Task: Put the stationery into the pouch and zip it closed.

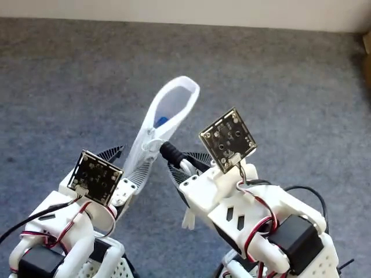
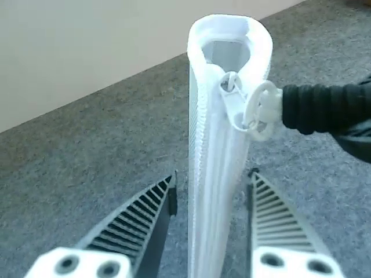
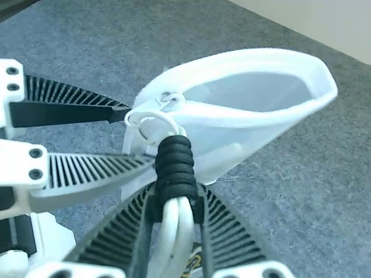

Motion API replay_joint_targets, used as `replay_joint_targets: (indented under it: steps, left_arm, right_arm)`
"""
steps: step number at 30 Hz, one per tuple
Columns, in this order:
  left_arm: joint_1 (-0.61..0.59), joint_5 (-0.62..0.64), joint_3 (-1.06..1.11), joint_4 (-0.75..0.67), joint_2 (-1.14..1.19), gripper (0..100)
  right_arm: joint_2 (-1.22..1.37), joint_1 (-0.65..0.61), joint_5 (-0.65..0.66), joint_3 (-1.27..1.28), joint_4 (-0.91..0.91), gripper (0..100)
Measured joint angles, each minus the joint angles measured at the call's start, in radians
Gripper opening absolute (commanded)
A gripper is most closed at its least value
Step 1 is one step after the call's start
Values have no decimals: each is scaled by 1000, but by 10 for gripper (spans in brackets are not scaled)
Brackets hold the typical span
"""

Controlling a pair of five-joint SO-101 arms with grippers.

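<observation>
A white mesh pouch [image 1: 152, 130] [image 2: 214, 150] [image 3: 255, 124] stands tilted on its long edge over the grey surface. Its far end gapes open, and something blue [image 1: 162, 121] lies inside. My left gripper [image 1: 128, 162] [image 2: 211, 180] [image 3: 139, 134] is part open around the pouch's near end, one finger on each side. The zipper slider [image 2: 232, 88] sits near the open mouth, with a white ring [image 2: 261, 110] [image 3: 152, 123] hanging from it. A black-wrapped pull loop [image 1: 171, 153] [image 2: 319, 107] [image 3: 174, 165] is tied to that ring. My right gripper [image 1: 184, 165] [image 3: 175, 186] is shut on the loop, just right of the pouch.
Grey carpet-like surface [image 1: 278, 75] spreads around the pouch on all sides. A pale wall strip [image 1: 174, 8] runs along the back. A brown object [image 1: 367, 58] pokes in at the far right edge. Both arms crowd the near edge.
</observation>
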Motion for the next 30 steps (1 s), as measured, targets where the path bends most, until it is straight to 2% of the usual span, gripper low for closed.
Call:
replay_joint_targets:
  steps: [7,13,21,30]
  left_arm:
    - [2,0,0,-6,0,232]
    - [5,-2,0,-43,0,229]
    - [5,-2,0,-48,0,130]
    - [6,-2,68,-124,0,5]
  right_arm:
    - [0,-110,0,0,55,4]
    - [-6,-118,-2,0,55,4]
    - [-5,-123,-2,0,55,4]
    - [0,-127,-2,0,14,4]
